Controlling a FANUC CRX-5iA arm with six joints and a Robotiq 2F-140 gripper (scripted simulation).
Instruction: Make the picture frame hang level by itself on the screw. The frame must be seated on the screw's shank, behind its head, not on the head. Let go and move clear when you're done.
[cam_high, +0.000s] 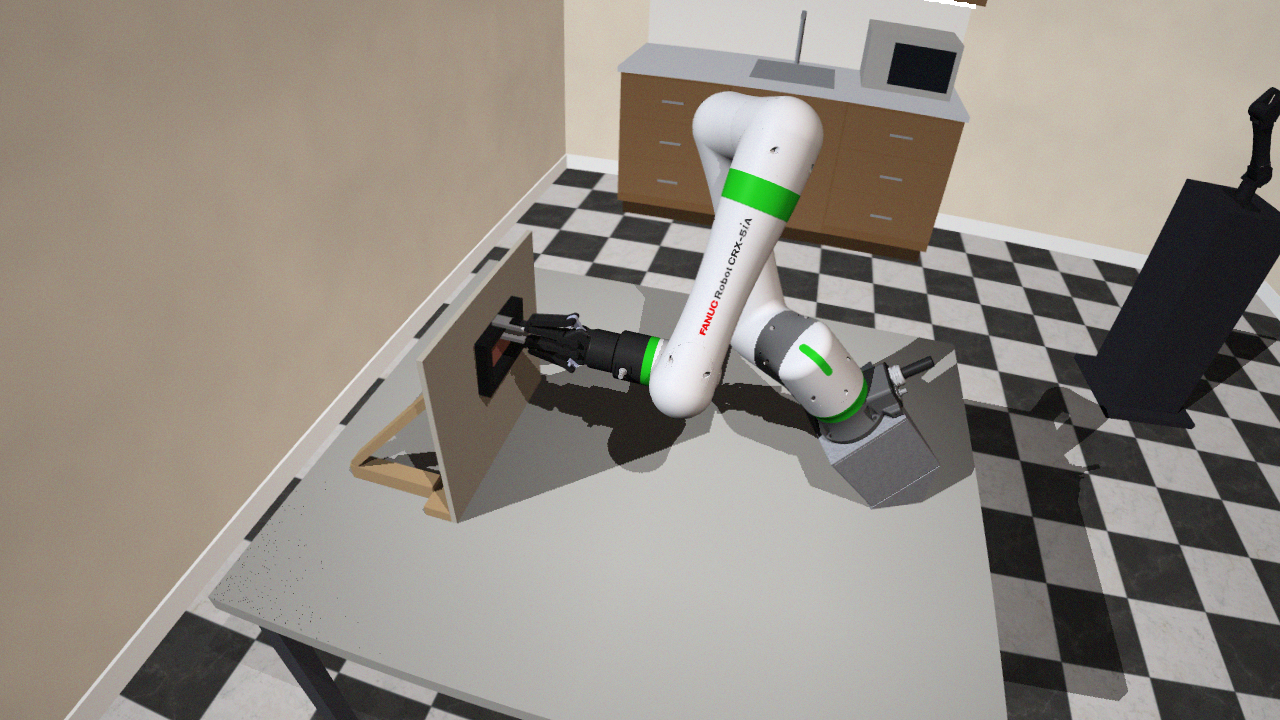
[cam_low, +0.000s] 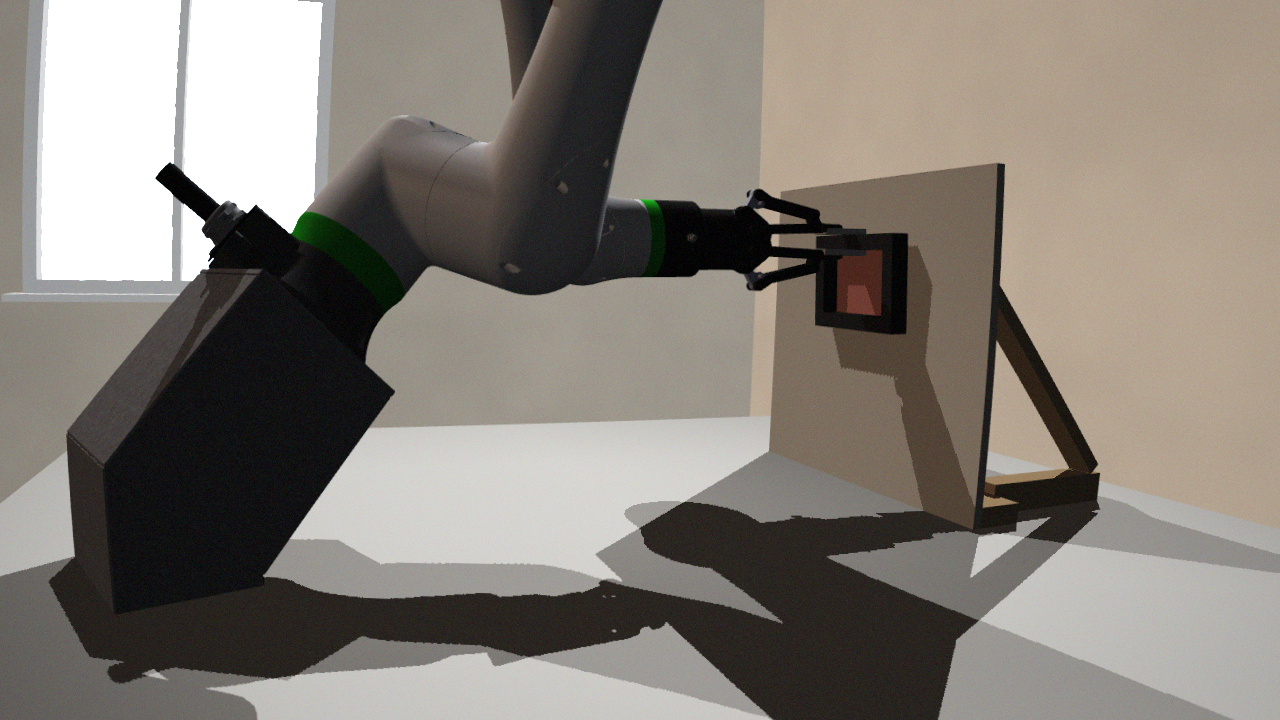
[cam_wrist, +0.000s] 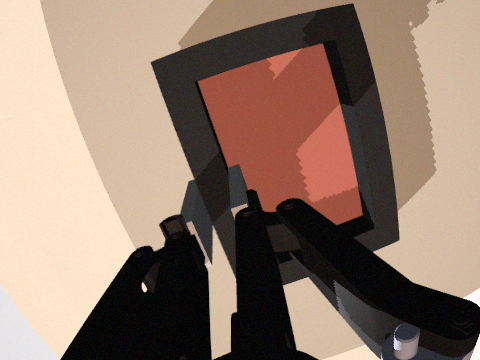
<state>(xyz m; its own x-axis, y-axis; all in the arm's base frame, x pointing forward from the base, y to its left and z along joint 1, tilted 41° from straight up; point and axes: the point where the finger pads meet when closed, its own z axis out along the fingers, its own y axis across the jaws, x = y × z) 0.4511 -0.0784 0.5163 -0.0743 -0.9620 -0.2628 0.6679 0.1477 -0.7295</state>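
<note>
1 arm reaches level across the table (cam_high: 626, 573) to the upright board (cam_low: 948, 376), which I take as landmark. The gripper (cam_low: 827, 243) is clamped on the top bar of the picture frame (cam_low: 895, 286), pads pinching that bar near the frame's corner farthest from the board's wooden brace (cam_low: 1042, 394).

Frame location: on the board's front face, upper half, close to the face or touching it; cannot tell which from the exterior view. Dark border, red panel inside. In the wrist view the frame (cam_wrist: 374, 140) looks skewed, but that camera is rolled, so tilt is not readable there. In the exterior view its edges run roughly parallel to the board's edges, so it looks about level.

The screw is not visible in any view; it is hidden behind the frame or the fingers. So whether the frame sits on the shank, on the head, or on nothing cannot be told.

Progress, as a judgement:
- done: frame grasped, carried up to the board, held at hanging height.
- not confirmed: hanger engaged behind the screw head.
- left: lower or press the frame until it seats on the shank, let go, back the arm away from the board, check the frame stays level unsupported.

Likely late stage, but 0 proof of seating while the grip holds its weight.
</note>
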